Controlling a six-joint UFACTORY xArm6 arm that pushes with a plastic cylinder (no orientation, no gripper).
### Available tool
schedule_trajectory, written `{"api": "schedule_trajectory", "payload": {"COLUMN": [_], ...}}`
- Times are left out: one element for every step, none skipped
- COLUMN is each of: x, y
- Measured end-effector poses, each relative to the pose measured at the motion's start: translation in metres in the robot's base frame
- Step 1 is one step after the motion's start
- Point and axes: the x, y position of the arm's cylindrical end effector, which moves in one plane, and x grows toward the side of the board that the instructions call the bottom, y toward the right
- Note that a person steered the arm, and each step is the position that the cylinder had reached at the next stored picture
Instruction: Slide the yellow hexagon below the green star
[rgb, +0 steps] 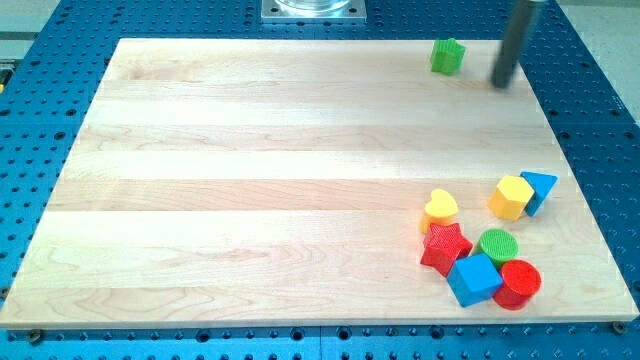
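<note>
The yellow hexagon (511, 197) lies near the board's right edge, touching a blue triangle (540, 190) on its right. The green star (447, 56) sits near the view's top, right of centre. My tip (501, 84) is just right of the green star and a little lower, apart from it, and far above the yellow hexagon. The rod rises out of the view's top edge.
A cluster sits at the lower right: a yellow heart (440, 209), a red star (446, 248), a green cylinder (498, 245), a blue cube (474, 279) and a red cylinder (519, 284). The wooden board (250, 190) lies on a blue perforated table (40, 120).
</note>
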Motion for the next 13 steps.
{"api": "schedule_trajectory", "payload": {"x": [0.046,0.147,0.188,0.222,0.225,0.261,0.273,0.234,0.186,0.181,0.170,0.185,0.134], "y": [0.036,-0.011,-0.086,-0.065,0.002,0.019,-0.053,-0.136,-0.197,-0.191,-0.143,-0.119,-0.109]}}
